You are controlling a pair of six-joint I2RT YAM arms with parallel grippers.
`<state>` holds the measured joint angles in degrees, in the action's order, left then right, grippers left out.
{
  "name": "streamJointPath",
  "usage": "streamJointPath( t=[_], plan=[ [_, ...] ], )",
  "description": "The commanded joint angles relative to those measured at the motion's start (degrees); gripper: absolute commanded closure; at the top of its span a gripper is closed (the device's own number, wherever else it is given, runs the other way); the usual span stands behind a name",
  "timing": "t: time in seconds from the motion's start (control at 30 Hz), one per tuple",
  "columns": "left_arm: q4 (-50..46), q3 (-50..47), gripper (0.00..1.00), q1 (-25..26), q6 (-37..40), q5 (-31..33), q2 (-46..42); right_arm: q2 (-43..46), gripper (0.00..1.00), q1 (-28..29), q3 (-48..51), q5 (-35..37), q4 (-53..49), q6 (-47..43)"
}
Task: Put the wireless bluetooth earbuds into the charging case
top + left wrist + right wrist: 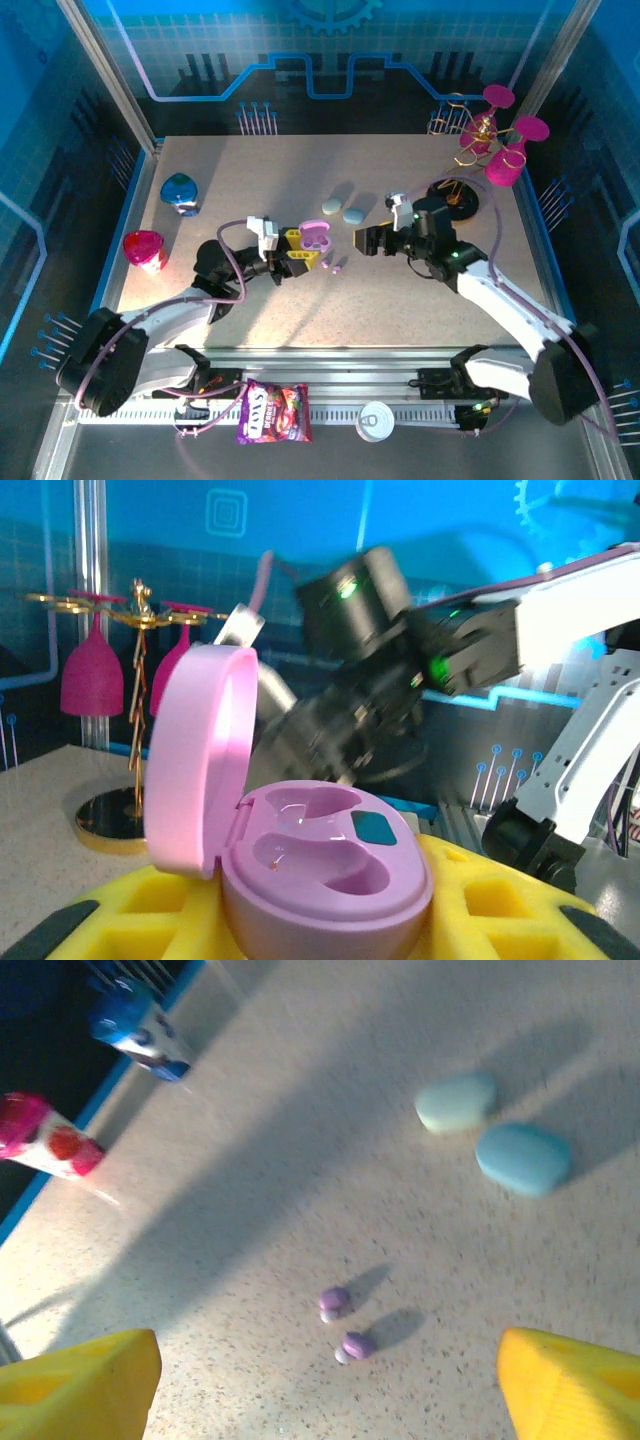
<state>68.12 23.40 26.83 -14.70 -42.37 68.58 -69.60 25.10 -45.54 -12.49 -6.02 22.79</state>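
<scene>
the left fingers (500, 905) are pinched narrow on the purple case (320, 875). they hold it with the lid swung up on the left and both sockets bare. the right fingers (90, 1385) stand wide apart with nothing between them.

the two purple earbuds (355, 1345) lie loose on the tabletop (250, 1190), close together but not touching. from the right wrist they sit just ahead of the open fingers and close to the middle of the gap. from above they lie just beside the near right edge of the case, between it and the right fingers (365, 241).

the pair lines up one behind the other, roughly across the line on which the fingers close. so one straight descent would likely meet the nearer bud first. each bud shows a pale tip toward the lower left, but it is too small and blurred to say which way its stem runs.

the right arm is free and nearer, so the pickup looks like its job. a pale green case (456, 1101) and a blue case (523, 1156) lie shut, well beyond the buds.
</scene>
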Motion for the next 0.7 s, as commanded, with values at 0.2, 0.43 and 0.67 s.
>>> streamJointPath(
  t=[0.2,0.43,0.67],
  plan=[
    [-4.04,-0.37,0.75,-0.39,2.13,0.36,-4.83,-19.58,0.28,6.29,-11.74,1.63,-4.81,1.36],
    [-5.67,-0.45,0.74,-0.39,2.72,0.01,-5.94,-31.06,0.38,8.06,-21.10,-0.98,-11.46,-1.53],
    [-6.45,-0.37,0.74,-0.38,3.54,0.01,-5.95,-36.93,0.41,9.95,-25.10,-2.68,-17.26,-5.11]
  ],
)
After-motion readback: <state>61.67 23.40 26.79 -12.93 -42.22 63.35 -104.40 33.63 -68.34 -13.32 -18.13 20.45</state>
